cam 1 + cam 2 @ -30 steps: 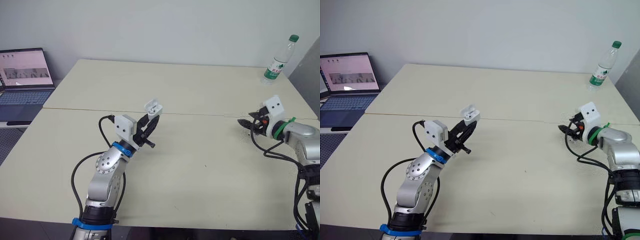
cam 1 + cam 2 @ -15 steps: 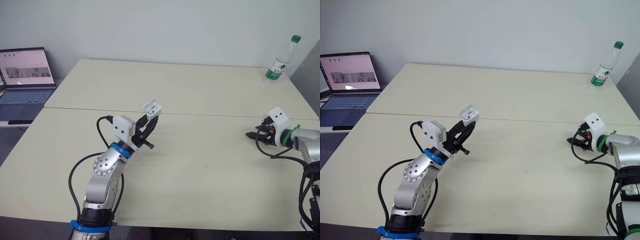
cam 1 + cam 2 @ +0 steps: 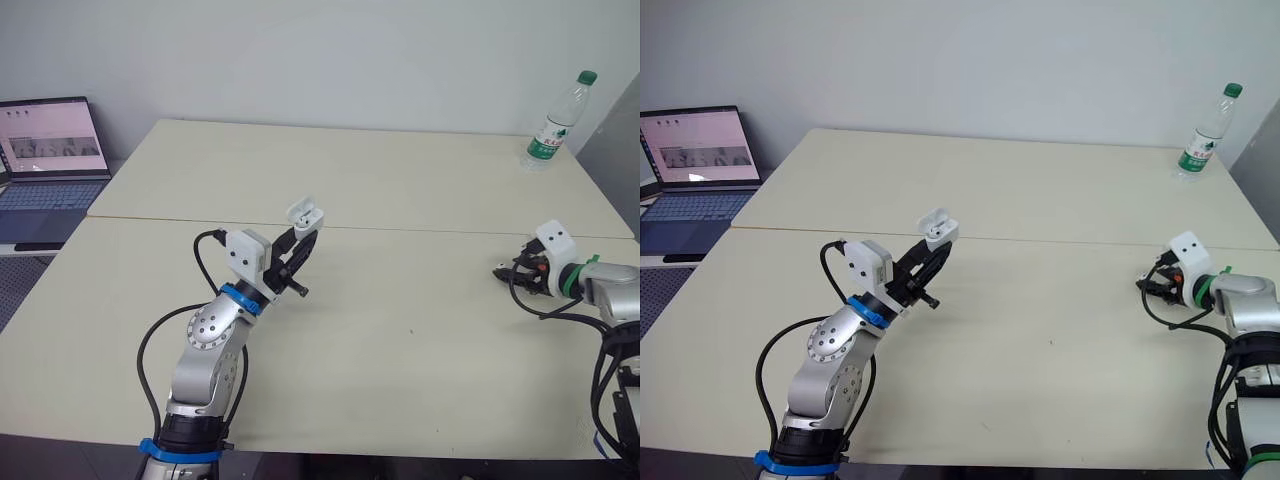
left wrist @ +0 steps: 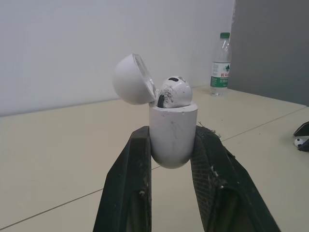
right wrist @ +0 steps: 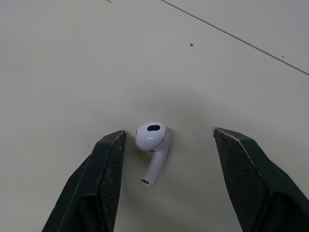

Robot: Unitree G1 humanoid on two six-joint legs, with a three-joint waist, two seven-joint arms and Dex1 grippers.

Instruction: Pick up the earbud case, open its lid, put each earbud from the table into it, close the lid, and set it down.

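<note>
My left gripper [image 3: 298, 252] is shut on the white earbud case [image 4: 172, 134], held up above the middle of the table. The case's lid [image 4: 133, 79] stands open and one earbud [image 4: 174, 91] sits in it. At the table's right side my right gripper [image 5: 166, 150] is open and low over the table. A second white earbud [image 5: 152, 145] lies on the table between its fingers, touching neither. From the head, the right gripper [image 3: 505, 270] points left.
A clear water bottle [image 3: 555, 124] with a green cap stands at the table's far right corner. An open laptop [image 3: 48, 160] sits on a lower surface off the left edge. A seam [image 3: 400, 229] runs across the table.
The right gripper has moved right and down to the table, around the loose earbud. The left gripper and case have held still.
</note>
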